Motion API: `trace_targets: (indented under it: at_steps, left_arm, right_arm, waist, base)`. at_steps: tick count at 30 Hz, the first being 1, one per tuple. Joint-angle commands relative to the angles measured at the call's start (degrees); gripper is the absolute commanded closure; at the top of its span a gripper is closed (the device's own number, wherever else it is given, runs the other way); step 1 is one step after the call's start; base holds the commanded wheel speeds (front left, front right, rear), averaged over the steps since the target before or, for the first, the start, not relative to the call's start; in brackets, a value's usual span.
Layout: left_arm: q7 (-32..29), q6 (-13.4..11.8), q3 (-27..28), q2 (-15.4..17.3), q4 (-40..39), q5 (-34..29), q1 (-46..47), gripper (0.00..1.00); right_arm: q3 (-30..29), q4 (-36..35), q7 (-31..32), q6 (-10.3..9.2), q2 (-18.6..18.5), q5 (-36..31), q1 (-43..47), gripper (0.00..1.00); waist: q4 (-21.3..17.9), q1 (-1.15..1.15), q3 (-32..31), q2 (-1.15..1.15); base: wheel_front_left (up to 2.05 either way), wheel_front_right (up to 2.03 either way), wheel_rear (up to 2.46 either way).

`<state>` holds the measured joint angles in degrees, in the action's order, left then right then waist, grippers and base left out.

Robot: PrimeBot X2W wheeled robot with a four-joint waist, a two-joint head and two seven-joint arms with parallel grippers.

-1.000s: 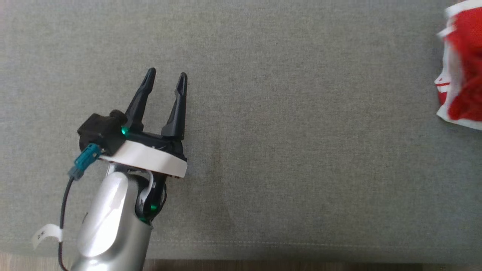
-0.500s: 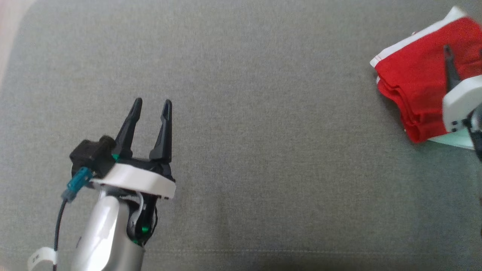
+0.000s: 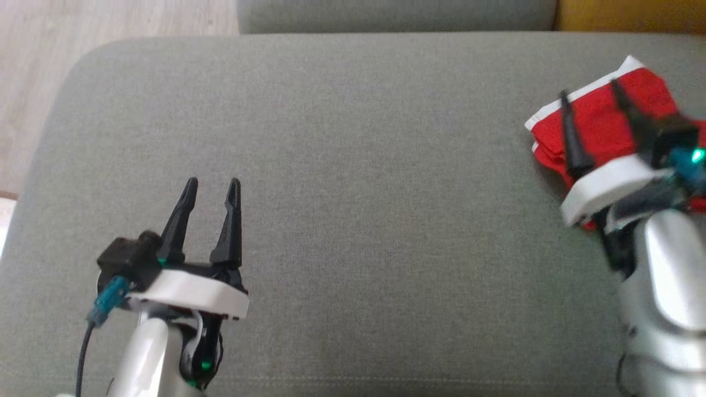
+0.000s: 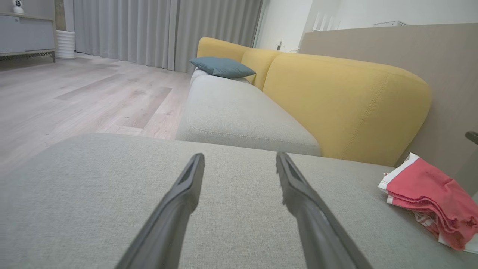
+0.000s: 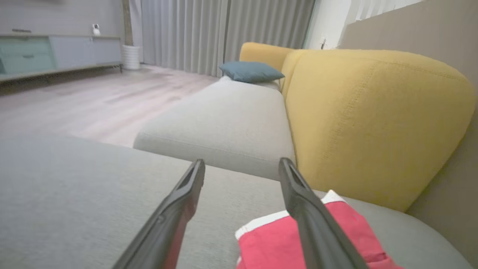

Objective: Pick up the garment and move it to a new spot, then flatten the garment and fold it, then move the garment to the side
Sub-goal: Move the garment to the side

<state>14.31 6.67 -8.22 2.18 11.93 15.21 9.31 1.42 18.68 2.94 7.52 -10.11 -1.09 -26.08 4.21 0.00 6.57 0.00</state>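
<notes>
Hovering at the near left of the grey seat [image 3: 358, 165], the left gripper [image 3: 213, 182] has its jaws spread wide with nothing between them; the left wrist view shows bare fabric in the gap [image 4: 239, 156]. Over at the right, the right gripper [image 3: 588, 89] is above the garment [image 3: 595, 118], its jaws also spread apart and holding nothing. In the right wrist view [image 5: 242, 161] one jaw lies across the red cloth [image 5: 269, 246] and the other across grey fabric (whether either tip touches the cloth cannot be told). The garment is folded, red with a white edge, and lies on the seat near its far right corner, well apart from the left gripper; from the left wrist its stacked layers show at the right [image 4: 422, 183]. Beyond the seat's far edge comes a second seat [image 4: 239, 116], set just beside the first. A yellow backrest [image 4: 347, 104] rises along its right. Farther on, a blue pillow [image 4: 222, 66] rests on that second seat. A pale wood floor [image 4: 74, 93] spreads to the left, and grey curtains [image 4: 149, 30] hang at the back.
</notes>
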Motion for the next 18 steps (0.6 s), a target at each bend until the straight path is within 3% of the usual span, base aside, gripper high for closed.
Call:
trace_targets:
  at_steps: [1, 7, 18]
  left_arm:
    - [0.7, -0.4, 2.6, 0.7, -2.3, -0.2, 0.7, 0.0]
    - [0.7, -1.5, 3.4, 0.7, -3.2, -0.3, -2.8, 0.0]
    - [0.7, -2.7, 2.4, 0.7, -4.5, -1.0, -7.9, 0.0]
  right_arm:
    - [1.5, -2.5, -1.9, -0.03, 1.5, 1.1, 0.6, 0.0]
    - [1.3, -2.8, -10.4, -0.03, 6.4, 6.0, 9.4, 0.0]
    - [2.5, -2.3, -17.1, -0.03, 7.2, 13.5, 18.6, 0.0]
  waist:
    - [0.0, 0.0, -1.3, 0.0]
    - [-0.3, 0.0, -4.7, 0.0]
    - [-1.2, 0.0, -7.1, 0.0]
  base:
    - [0.0, 0.0, 0.0]
    - [0.0, 0.0, 0.0]
    - [0.0, 0.0, 0.0]
